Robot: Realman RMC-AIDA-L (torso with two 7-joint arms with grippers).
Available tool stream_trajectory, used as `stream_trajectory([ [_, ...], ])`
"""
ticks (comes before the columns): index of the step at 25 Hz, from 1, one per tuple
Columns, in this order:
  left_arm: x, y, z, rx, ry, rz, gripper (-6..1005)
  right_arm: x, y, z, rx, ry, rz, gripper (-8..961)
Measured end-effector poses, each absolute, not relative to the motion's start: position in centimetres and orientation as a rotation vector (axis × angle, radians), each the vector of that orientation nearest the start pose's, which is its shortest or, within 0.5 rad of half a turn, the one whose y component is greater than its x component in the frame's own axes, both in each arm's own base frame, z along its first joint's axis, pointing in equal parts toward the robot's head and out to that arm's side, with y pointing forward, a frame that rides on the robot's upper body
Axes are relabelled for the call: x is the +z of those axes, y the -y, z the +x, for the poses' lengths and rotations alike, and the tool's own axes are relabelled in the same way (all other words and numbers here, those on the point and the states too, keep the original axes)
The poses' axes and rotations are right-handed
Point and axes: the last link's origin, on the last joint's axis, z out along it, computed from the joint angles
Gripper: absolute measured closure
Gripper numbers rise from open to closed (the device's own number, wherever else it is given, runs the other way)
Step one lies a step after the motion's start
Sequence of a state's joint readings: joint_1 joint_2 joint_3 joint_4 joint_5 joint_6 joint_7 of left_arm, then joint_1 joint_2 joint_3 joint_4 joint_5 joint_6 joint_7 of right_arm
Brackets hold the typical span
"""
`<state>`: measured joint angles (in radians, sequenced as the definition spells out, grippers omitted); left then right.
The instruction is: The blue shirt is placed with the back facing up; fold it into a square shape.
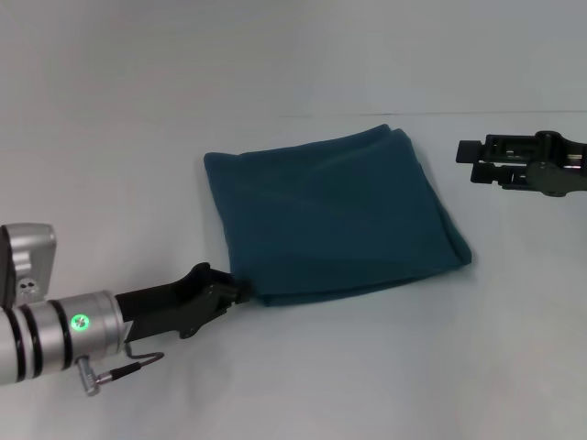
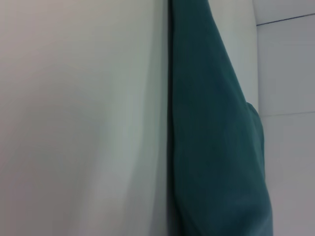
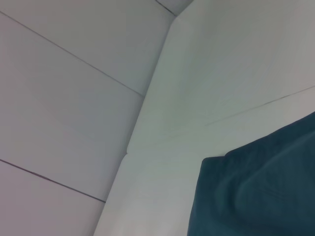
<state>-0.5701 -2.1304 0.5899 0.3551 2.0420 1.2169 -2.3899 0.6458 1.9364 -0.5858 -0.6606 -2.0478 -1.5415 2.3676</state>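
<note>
The blue shirt (image 1: 335, 215) lies folded into a roughly square pad in the middle of the white table, plain side up, with layered edges along its right and near sides. My left gripper (image 1: 240, 291) sits low at the shirt's near-left corner, touching its edge. The left wrist view shows the shirt (image 2: 211, 147) as a long teal strip close by. My right gripper (image 1: 468, 161) hovers open to the right of the shirt's far-right corner, apart from the fabric. One corner of the shirt (image 3: 261, 191) shows in the right wrist view.
The white table (image 1: 138, 137) spreads around the shirt on all sides. A faint seam (image 1: 495, 114) runs across the table's far right side. Pale wall panels (image 3: 74, 98) fill the left part of the right wrist view.
</note>
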Motion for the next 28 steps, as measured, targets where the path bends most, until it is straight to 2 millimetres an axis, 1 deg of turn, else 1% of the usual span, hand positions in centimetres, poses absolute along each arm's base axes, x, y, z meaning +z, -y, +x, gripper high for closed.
stream_trajectory([
  [3,-6.4,-32.1,-29.6,0.910,-2.430,1.925,969,7.0,-38.1,25.6,0.827,-1.763,-2.264,262],
  [9,-4.5,-30.9,-31.5,0.939,-2.464,1.920,953,6.8,-38.0,25.7,0.826,-1.772,-2.262,262],
  [12,-3.8,-30.8,-32.1,0.937,-2.476,1.931,945,6.8,-38.0,25.8,0.826,-1.772,-2.259,262],
  [20,-3.5,-30.9,-32.2,0.885,-2.458,1.983,923,6.8,-38.0,25.8,0.825,-1.771,-2.258,261],
  [25,-2.9,-30.8,-32.9,0.799,-2.463,2.072,910,6.8,-38.0,25.9,0.820,-1.770,-2.258,261],
  [28,-2.2,-30.5,-33.4,0.767,-2.462,2.114,849,6.8,-38.0,25.9,0.821,-1.766,-2.259,261],
])
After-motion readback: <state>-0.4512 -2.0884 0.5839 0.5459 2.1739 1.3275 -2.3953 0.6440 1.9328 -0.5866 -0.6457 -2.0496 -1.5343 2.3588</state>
